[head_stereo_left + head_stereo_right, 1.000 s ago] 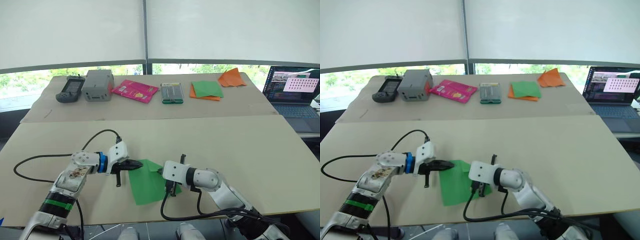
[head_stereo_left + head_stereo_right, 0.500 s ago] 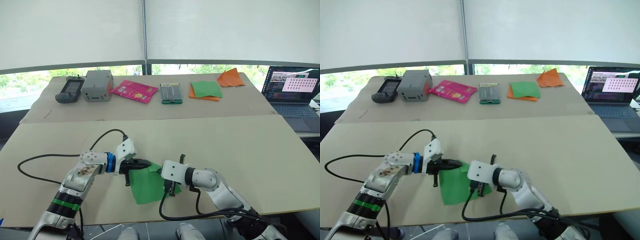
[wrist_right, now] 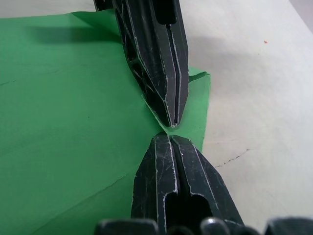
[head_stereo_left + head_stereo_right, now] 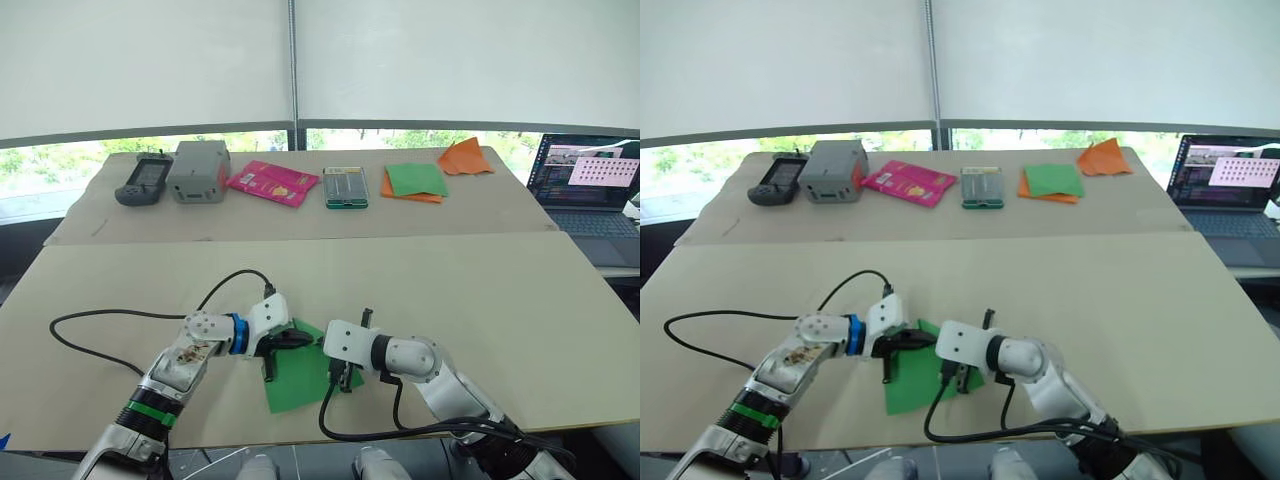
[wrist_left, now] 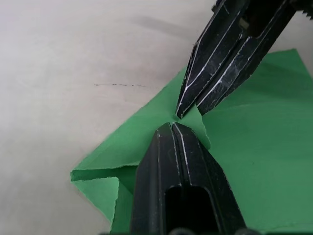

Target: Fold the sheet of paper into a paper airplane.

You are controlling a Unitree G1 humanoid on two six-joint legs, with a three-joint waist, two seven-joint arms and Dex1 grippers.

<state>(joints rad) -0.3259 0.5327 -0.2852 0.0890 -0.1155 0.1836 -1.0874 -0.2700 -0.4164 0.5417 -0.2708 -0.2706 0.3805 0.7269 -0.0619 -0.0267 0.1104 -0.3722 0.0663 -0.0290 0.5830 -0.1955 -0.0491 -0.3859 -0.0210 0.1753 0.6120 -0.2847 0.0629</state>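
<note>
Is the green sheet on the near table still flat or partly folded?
Partly folded: the sheet has two corner flaps turned over, under both shut grippers.

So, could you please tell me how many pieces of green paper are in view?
2: one thin bright green paper sheet on the near table, between the two grippers, and one green sheet stacked on an orange sheet on the far table. More could be hidden within that stack.

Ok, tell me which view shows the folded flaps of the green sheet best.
The left wrist view: the sheet of paper shows its turned-over flaps beside the shut left end effector. The right wrist view shows one folded corner; the eye views show the sheet between the arms.
</note>
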